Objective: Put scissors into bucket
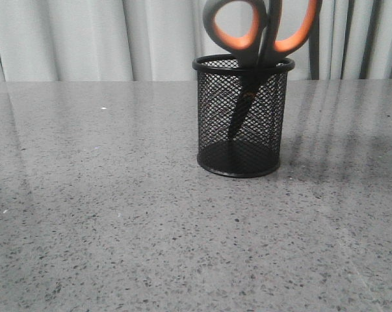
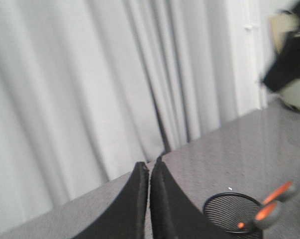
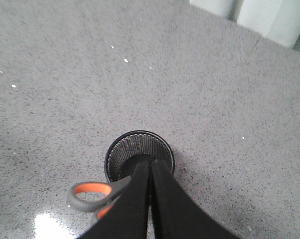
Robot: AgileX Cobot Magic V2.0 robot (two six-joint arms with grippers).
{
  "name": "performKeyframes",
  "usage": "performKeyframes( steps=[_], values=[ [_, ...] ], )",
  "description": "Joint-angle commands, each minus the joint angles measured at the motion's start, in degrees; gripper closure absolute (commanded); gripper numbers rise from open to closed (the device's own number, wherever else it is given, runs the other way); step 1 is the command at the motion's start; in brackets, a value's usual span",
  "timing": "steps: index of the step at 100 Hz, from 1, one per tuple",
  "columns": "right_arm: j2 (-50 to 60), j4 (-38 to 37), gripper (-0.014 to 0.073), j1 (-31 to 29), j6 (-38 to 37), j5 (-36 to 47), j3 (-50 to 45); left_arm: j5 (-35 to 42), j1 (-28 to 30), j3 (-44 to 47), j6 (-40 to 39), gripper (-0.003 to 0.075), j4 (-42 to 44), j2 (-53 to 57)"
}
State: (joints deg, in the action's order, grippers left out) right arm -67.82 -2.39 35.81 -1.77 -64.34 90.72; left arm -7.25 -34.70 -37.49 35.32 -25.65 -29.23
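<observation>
Scissors [image 1: 261,32]: standing blades-down inside the bucket [image 1: 242,117], tips near its round base, orange-lined loop handles rising well above the rolled rim. They lean against the rim because they are longer than the bucket is tall; the wall alone props them. Judged already deposited; no tool touches them in the front view.

Bucket: black wire-mesh cylinder, upright on the tabletop [image 1: 91,214], blades visible through the mesh. In the right wrist view the bucket [image 3: 140,152] appears mouth-up, with one scissors [image 3: 92,194] handle loop jutting beyond the rim.

Right tool [image 3: 150,172]: directly above the bucket, fingers pressed together with only a hairline between them, gripping nothing. The arm points steeply down at the bucket's mouth.

Left tool [image 2: 150,172]: fingers likewise pressed together, empty. It sits beside and above the bucket [image 2: 232,211], angled outward toward the curtain [image 2: 90,89], not down; the scissors [image 2: 274,204] handles appear blurred at the bucket's far side.

Tabletop: grey speckled stone, bare around the bucket.

Curtain: pale, pleated, behind the bucket.
</observation>
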Motion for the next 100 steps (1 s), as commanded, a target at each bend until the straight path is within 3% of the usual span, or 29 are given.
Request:
performKeyframes(
  steps=[1, 23, 34, 46, 100],
  values=[
    [7.1, -1.09, 0.0652, 0.26, 0.34, 9.94, -5.89, 10.84, 1.43, 3.61, -2.7, 0.074, -4.39, 1.43],
    [26.75, -6.15, 0.0652, 0.26, 0.34, 37.84, -38.21, 22.52, 2.22, 14.88, -2.7, 0.074, -9.94, 4.81],
    [35.11, -13.77, 0.0652, 0.26, 0.34, 52.72, -52.95, 25.07, 2.22, 17.85, -2.7, 0.074, -9.94, 5.23],
    [40.5, -19.71, 0.0652, 0.15, 0.34, 64.84, -63.06, 25.25, 2.22, 19.55, -2.7, 0.074, -9.94, 5.23],
    [42.44, -19.97, 0.0654, 0.15, 0.34, 65.95, -66.51, 25.25, 2.22, 20.65, -2.7, 0.074, -10.02, 5.23]
  ],
)
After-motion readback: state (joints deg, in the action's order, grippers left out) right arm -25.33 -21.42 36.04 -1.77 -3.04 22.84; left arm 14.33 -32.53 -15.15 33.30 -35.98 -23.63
